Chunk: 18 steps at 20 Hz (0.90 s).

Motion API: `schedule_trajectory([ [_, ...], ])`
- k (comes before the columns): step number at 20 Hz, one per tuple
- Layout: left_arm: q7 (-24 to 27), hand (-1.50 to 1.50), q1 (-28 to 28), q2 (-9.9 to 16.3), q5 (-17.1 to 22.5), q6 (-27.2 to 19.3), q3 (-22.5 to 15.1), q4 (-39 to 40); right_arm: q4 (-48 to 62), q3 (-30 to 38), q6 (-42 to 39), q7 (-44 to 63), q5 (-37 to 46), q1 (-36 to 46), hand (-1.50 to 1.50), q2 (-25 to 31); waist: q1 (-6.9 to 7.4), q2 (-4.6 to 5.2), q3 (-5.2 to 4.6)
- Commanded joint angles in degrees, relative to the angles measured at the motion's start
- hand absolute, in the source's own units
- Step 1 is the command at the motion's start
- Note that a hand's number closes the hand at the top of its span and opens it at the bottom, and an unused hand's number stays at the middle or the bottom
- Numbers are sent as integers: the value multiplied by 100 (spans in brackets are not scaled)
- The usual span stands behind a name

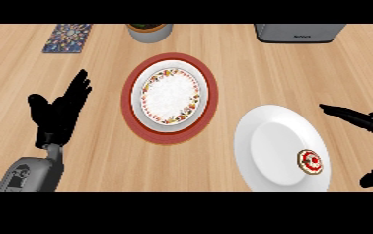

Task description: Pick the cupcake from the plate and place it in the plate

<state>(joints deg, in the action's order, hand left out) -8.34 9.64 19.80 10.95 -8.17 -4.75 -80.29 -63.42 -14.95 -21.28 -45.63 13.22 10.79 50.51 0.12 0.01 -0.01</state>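
Observation:
A small cupcake [310, 161] with white icing and red trim sits near the right rim of a plain white plate [273, 146] at the lower right. In the middle of the counter lies a floral-rimmed white plate [171, 96] on a round red mat [131, 114]; nothing is on it. My right hand [351, 116] comes in from the right edge, fingers straight, above and to the right of the cupcake and apart from it. At the left, my left hand [56, 114] rests open with fingers up, well away from both plates.
A grey pot [150, 32] stands at the back centre, a patterned coaster [67, 38] at the back left, and a grey appliance [300, 32] at the back right. Bare wooden counter lies between the floral-rimmed plate and the front edge.

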Motion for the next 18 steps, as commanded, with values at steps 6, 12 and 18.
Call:
schedule_trajectory([
  [6,52,0,-119,-12,-45,241,229,-109,-319,-388,486,290,1344,-205,-150,-239,3,-5,1],
  [12,-121,0,423,-275,-308,161,237,317,-341,-322,-26,450,1871,97,-150,-181,-29,4,-1],
  [18,285,0,-180,-264,-320,418,486,121,-649,-373,-19,947,2453,-186,-150,-737,-17,-3,0],
])
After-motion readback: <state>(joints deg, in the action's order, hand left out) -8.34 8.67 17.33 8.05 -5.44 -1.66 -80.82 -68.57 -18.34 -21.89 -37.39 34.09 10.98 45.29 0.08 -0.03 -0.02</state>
